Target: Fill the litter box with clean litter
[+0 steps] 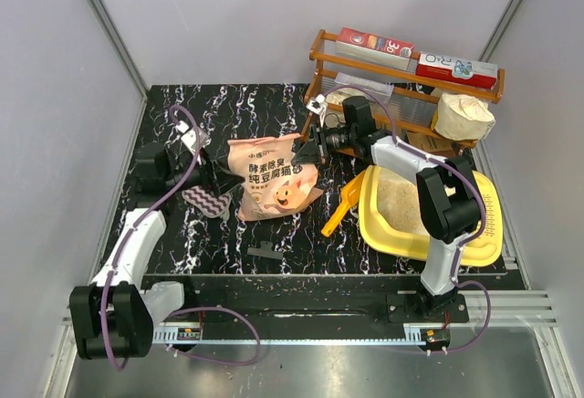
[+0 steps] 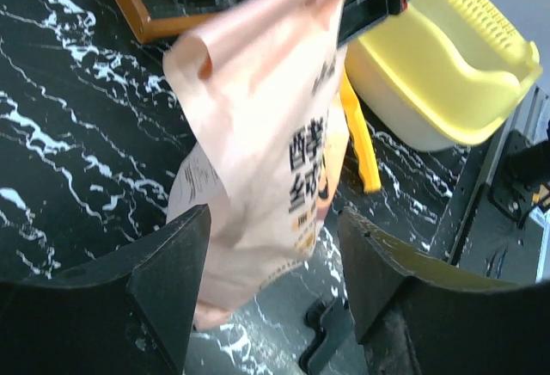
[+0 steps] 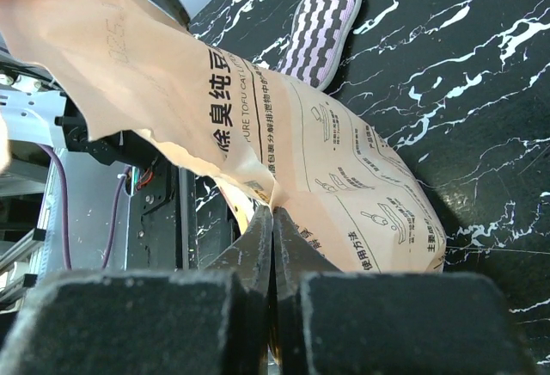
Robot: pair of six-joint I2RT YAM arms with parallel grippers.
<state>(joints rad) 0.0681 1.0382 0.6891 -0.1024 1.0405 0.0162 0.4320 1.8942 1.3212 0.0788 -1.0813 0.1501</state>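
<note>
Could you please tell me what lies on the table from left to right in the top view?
From the left: purple-striped fabric pad → peach-orange litter bag → yellow-orange plastic scoop → large yellow plastic litter box.

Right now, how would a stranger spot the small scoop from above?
Find the large yellow plastic litter box at the right of the black marbled table. Just off its left rim lies a small yellow-orange plastic scoop, deeper orange than the box, with a long narrow handle.
</note>
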